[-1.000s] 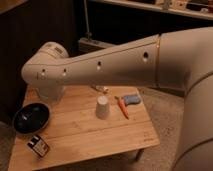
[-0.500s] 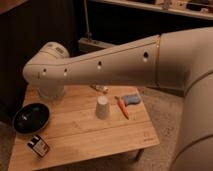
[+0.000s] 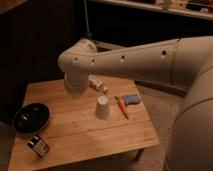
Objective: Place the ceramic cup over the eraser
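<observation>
Tabletop (image 3: 75, 137): ceramic cup (image 3: 102, 106) centre, gripper visible below arm (image 3: 125, 57)

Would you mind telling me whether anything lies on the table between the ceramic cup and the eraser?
Nothing visible does: bare wood runs from the ceramic cup to the eraser. The black bowl sits just behind the eraser, off that line. The gripper shows below the arm.

A light wooden desk (image 3: 100, 142) of plain boards stands on a grey-brown floor (image 3: 159, 107). At far left rises a dark wall (image 3: 35, 45). Behind it is a dark shelving unit (image 3: 145, 25) with a pale upright. The light is dim and warm (the hand is in view).
</observation>
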